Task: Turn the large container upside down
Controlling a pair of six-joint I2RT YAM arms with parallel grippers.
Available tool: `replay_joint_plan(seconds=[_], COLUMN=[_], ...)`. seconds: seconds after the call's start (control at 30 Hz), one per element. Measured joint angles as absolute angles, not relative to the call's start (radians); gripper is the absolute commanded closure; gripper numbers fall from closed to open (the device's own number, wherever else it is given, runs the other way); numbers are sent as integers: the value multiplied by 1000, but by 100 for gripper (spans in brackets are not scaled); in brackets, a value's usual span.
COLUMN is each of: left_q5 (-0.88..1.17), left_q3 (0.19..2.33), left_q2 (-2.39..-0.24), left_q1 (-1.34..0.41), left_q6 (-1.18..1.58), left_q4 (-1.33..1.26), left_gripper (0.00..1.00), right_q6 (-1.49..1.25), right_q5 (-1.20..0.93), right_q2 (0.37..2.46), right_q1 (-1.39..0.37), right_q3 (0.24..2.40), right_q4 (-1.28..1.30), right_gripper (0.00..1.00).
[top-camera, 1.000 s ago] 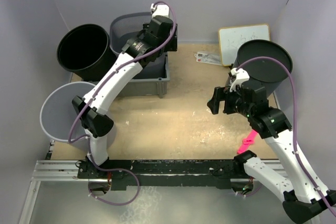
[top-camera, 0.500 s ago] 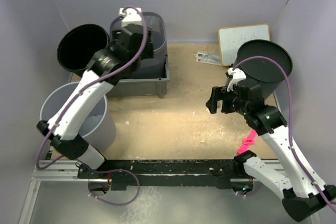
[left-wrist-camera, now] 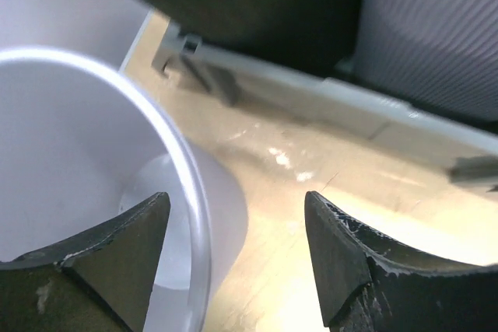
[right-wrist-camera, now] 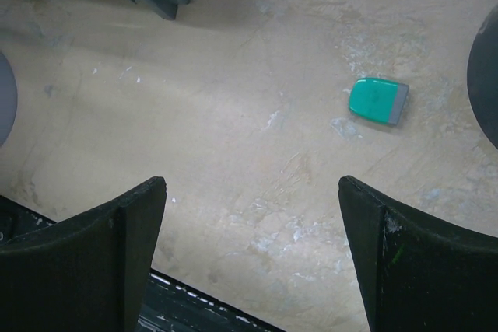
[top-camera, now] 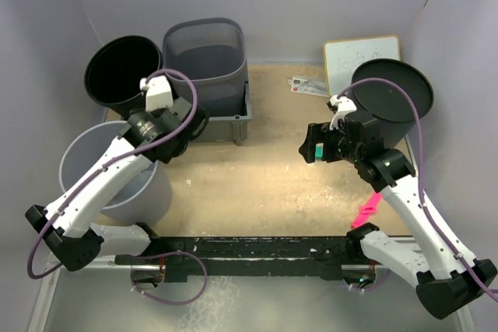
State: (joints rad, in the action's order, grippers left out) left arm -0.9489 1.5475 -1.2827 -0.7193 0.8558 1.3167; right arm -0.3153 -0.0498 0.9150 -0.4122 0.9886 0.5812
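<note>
Large container = light grey bucket (top-camera: 92,162), at 8 o'clock on the table (top-camera: 264,180), upright with its mouth up. Not flipped yet.

Left gripper (left-wrist-camera: 233,211) sits at the bucket's 2 o'clock rim. Its fingers (left-wrist-camera: 117,254) are spread wide. In the left wrist view the bucket (left-wrist-camera: 70,138) rim runs between the two fingers, just beside the one on the bucket's side. Cannot tell if it touches. Nothing pinched.

Right gripper (right-wrist-camera: 253,192) is at 3 o'clock, hovering above bare tabletop, fingers apart and holding nothing. A green eraser (right-wrist-camera: 379,101) lies on the table below it, off toward the finger on the right of the right wrist view.

Other items:
- black bucket (top-camera: 124,75) at 10 o'clock, mouth up, just beyond the grey bucket
- mesh bin (top-camera: 206,56) at 11 o'clock, standing in a grey tray (top-camera: 226,126)
- second black bucket (top-camera: 393,99) at 2 o'clock, just behind the right wrist
- whiteboard (top-camera: 359,56) at 1 o'clock against the far wall, papers (top-camera: 307,85) beside it
- pink object (top-camera: 366,211) at 4 o'clock, partly behind the right arm
</note>
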Motion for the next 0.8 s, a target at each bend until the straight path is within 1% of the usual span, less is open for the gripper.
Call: replay_joint_plan(seconds=[0.1, 0.17, 0.3, 0.37, 0.4, 0.5, 0.63, 0.7, 0.8], left_q5=[-938, -925, -878, -848, -829, -762, -632, -590, -519], left_q3=[1390, 1333, 1308, 1316, 1326, 1356, 1270, 1239, 1243], left_q2=[-1219, -1184, -1151, -1150, -1150, -1145, -1060, -1024, -1034], left_q1=[-719, -719, -719, -719, -719, -719, -732, -765, -851], left_q6=[958, 995, 1034, 1038, 1037, 1040, 1040, 1032, 1002], left_q4=[1328, 1326, 1298, 1288, 1283, 1267, 1151, 1109, 1067], left_gripper=[40, 50, 78, 98, 100, 100, 100, 100, 100], right_q6=[-316, -319, -321, -322, -322, -322, -322, -322, -324], right_q5=[-67, -72, -75, -75, -74, -73, -60, -43, -30], right_q2=[930, 936, 938, 938, 938, 934, 927, 924, 920], right_q1=[-412, -412, -412, -412, -412, -412, -412, -412, -412], right_q3=[989, 989, 989, 989, 989, 989, 989, 989, 992], right_q4=[571, 569, 569, 569, 569, 569, 570, 571, 582], right_gripper=[7, 7, 7, 7, 7, 7, 7, 7, 7])
